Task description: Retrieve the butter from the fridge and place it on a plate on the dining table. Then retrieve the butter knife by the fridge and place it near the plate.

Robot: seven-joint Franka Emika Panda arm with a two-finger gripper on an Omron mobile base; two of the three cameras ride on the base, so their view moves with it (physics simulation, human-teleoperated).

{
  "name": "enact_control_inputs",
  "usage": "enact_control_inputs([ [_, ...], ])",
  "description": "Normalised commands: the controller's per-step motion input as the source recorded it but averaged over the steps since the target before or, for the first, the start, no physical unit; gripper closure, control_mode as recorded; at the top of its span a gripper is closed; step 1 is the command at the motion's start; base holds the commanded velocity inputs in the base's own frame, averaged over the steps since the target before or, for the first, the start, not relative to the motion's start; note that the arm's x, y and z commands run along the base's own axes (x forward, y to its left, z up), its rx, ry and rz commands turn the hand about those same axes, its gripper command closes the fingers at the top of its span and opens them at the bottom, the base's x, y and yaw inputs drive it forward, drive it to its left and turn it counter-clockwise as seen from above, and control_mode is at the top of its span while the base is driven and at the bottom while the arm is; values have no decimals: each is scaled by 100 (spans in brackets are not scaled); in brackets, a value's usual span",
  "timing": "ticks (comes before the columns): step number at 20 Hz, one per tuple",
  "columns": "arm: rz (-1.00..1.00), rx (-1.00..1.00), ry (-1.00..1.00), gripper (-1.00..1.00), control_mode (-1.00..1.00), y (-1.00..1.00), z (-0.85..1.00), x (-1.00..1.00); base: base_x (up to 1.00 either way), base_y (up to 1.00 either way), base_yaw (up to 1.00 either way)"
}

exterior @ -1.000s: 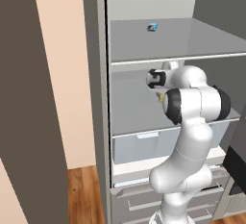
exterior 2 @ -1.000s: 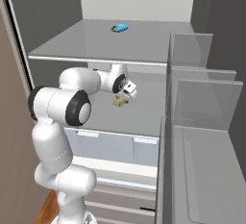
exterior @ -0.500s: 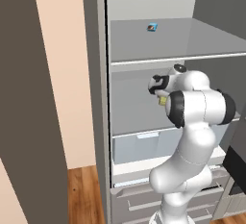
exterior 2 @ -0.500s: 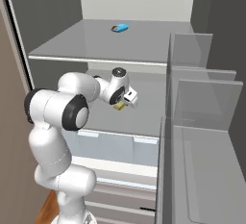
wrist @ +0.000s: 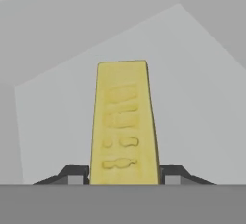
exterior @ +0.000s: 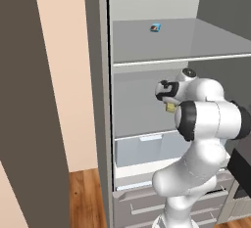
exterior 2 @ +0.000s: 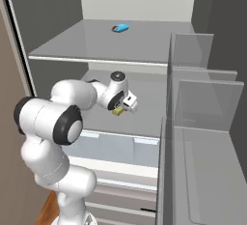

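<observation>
Gripper sat clamped on the butter, its two dark fingertips pressed against either side of the pale-yellow stick, which stood out ahead of them against grey fridge walls. From behind the arm, the butter showed as a small yellow bit under the white hand, held up inside the open fridge, between the upper shelf and the clear drawers. A small blue packet lay on that upper shelf, well apart from the hand.
</observation>
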Motion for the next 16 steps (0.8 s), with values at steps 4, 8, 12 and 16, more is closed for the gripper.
enact_control_inputs([
  [4,0,-3,0,100,-100,0,0,-84,0,0,0],
  [8,0,-7,0,100,-100,0,2,-84,0,0,0],
  [12,0,-6,1,100,-100,0,14,-77,0,0,0],
  [16,0,-1,7,100,-100,0,31,-53,0,0,0],
])
